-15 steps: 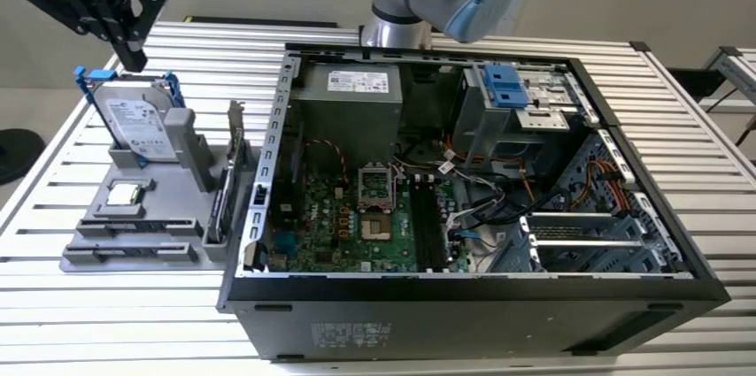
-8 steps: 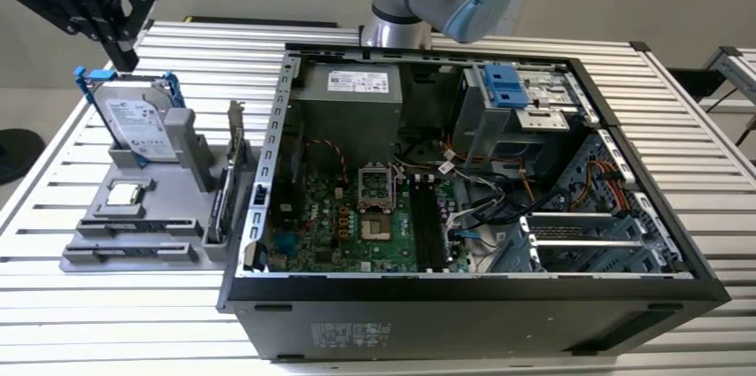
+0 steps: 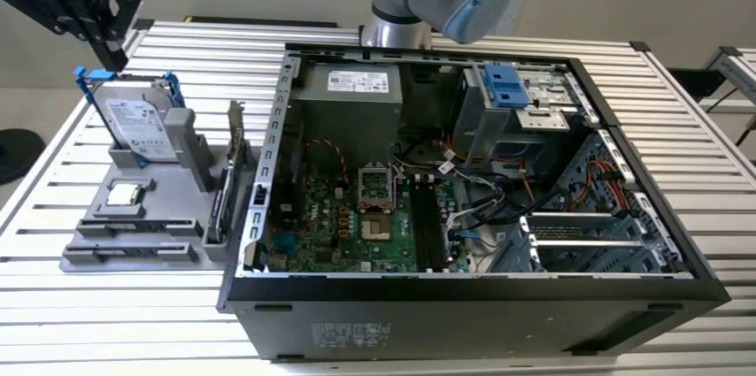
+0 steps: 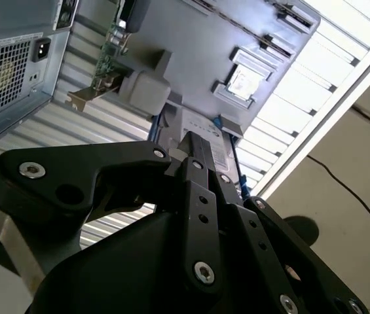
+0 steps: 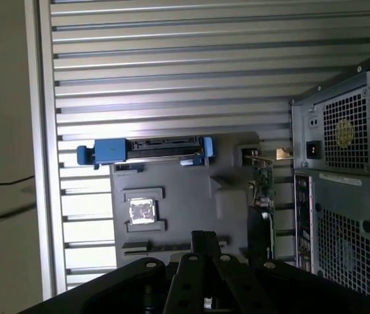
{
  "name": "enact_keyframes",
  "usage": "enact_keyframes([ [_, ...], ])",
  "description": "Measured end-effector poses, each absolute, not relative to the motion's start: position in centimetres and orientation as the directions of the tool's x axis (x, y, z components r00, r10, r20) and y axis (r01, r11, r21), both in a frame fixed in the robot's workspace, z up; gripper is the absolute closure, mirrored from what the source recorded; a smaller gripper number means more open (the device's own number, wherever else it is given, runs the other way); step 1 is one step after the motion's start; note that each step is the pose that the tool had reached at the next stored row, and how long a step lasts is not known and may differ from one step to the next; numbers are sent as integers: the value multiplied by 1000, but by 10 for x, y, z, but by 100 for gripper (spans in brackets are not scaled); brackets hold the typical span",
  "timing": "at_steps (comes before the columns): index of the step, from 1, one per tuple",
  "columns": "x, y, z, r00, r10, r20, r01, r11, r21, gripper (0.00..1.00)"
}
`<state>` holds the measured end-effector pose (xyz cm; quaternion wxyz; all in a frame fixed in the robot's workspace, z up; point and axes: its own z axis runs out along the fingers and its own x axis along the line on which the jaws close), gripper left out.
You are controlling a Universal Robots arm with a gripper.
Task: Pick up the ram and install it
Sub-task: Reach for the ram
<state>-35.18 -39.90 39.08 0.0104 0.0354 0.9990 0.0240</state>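
Slatted metal table (image 3: 71,305), open PC case (image 3: 473,314), gray parts fixture (image 3: 172,210) at exterior view's left of case. Gripper (image 3: 116,56) high over hard drive (image 3: 136,124) at fixture's far end, fingers closed, empty. Task ram (image 3: 136,226) edge-up in narrow fixture slot, hard to confirm, well apart from gripper. Memory slots (image 3: 423,221) on motherboard (image 3: 319,217) seemingly bare. Reads as early stage: pick and install both pending.

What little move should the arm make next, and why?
Likely move over the long narrow ram stick: it lies untouched in the gray holder tray, beyond the small square silver chip, while the gripper hangs above the blue-framed silver hard drive.
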Motion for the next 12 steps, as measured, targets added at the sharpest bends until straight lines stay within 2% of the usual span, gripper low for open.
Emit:
enact_keyframes([
  [12,-368,-399,390,-997,71,-19,70,996,49,100],
])
